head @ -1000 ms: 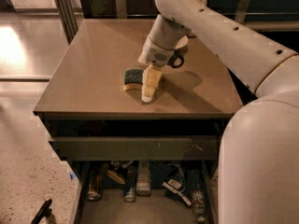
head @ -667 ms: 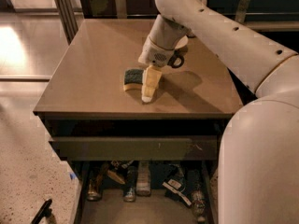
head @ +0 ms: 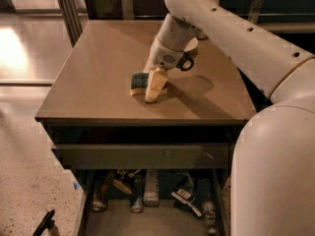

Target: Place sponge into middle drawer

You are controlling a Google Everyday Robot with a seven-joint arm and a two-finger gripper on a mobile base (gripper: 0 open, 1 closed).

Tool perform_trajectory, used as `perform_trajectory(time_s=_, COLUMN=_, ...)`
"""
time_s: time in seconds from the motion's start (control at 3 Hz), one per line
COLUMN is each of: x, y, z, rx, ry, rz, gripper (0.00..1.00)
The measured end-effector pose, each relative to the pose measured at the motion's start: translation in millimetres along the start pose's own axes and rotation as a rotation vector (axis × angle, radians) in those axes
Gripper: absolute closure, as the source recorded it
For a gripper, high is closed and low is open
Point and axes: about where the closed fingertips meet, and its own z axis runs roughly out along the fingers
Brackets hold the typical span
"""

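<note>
The sponge (head: 139, 81), dark green on top with pale yellow foam below, lies on the brown cabinet top (head: 98, 68) near its middle. My gripper (head: 148, 91) reaches down from the right and sits at the sponge's right end, touching the top. The middle drawer's grey floor and rails are in view. A flat grey-brown drawer front (head: 142, 155) shows below the top, standing slightly out from the cabinet.
A white bowl (head: 193, 44) sits on the top behind my arm. The middle drawer (head: 147, 215) is pulled out and holds several bottles and cans. My white arm and body fill the right side. A speckled floor lies at the left.
</note>
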Motion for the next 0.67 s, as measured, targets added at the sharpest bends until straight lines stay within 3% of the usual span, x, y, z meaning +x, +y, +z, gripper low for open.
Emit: perform_trajectory(time_s=0.67, x=0.0, y=0.0, z=0.1, rx=0.0, ry=0.0, rz=0.0, gripper=1.0)
